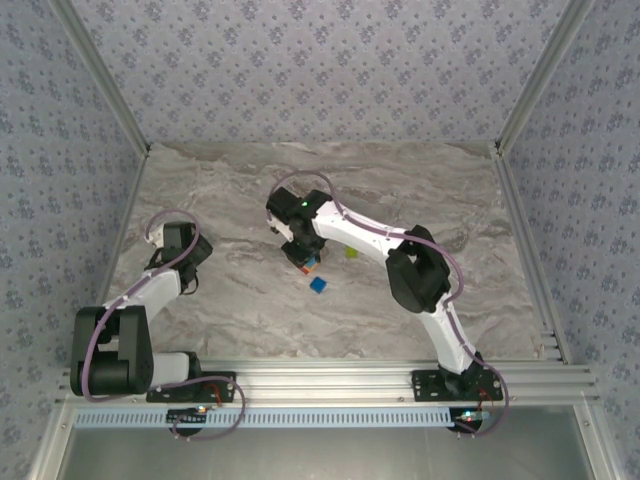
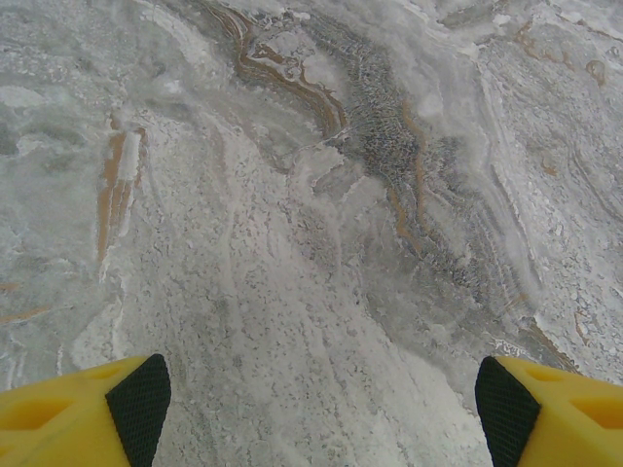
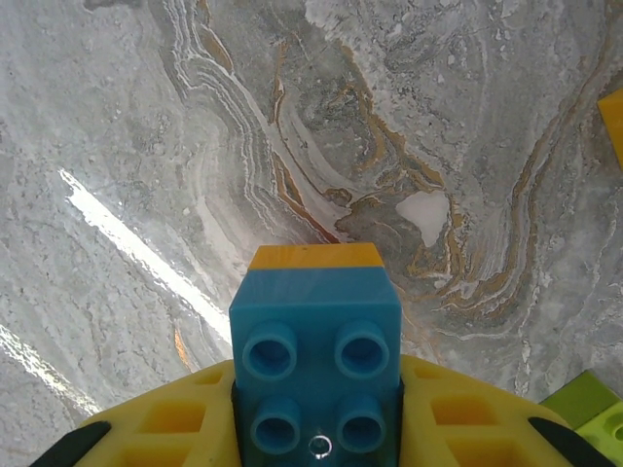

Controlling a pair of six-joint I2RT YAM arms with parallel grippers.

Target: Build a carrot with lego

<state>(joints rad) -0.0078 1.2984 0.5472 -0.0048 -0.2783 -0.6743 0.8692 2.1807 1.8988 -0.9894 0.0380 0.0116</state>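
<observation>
Right gripper (image 3: 316, 428): clamped on blue plastic studded brick (image 3: 316, 331) joined to orange brick (image 3: 316, 256).
Left gripper (image 2: 321, 404): jaws wide apart above grey marble table (image 2: 292, 243).

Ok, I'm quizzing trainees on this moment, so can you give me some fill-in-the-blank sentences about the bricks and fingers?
1. The right arm's fingers are shut on the carrot, whose studded near end is ___.
2. The second brick, joined behind that end, is coloured ___.
3. The left arm's fingers stand ___ over the bare table.
4. In the top view, the loose brick to the right of the carrot is lime ___.

Missing words: blue; orange; open; green
</observation>
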